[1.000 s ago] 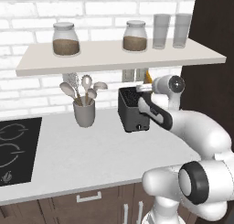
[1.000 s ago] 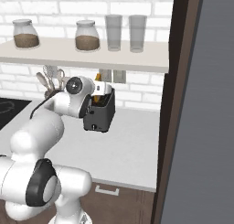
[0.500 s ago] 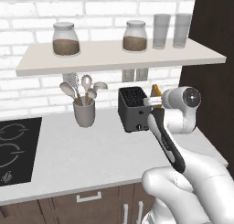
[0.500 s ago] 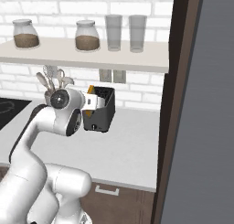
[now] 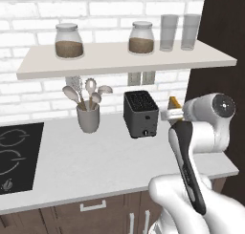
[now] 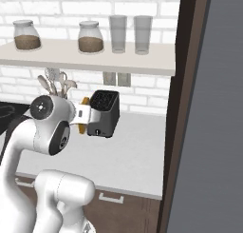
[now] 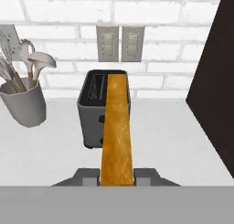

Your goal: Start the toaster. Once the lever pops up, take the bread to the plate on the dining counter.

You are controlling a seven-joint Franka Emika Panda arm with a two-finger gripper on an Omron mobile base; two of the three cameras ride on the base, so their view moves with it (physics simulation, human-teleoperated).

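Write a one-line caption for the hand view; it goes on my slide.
Tool shut on the bread, held edge-on in front of the toaster.

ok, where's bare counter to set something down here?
Bare worktop lies in front of the utensil cup and toaster, right of the hob. Also between toaster and dark cabinet wall. The back row holds only the cup and toaster.
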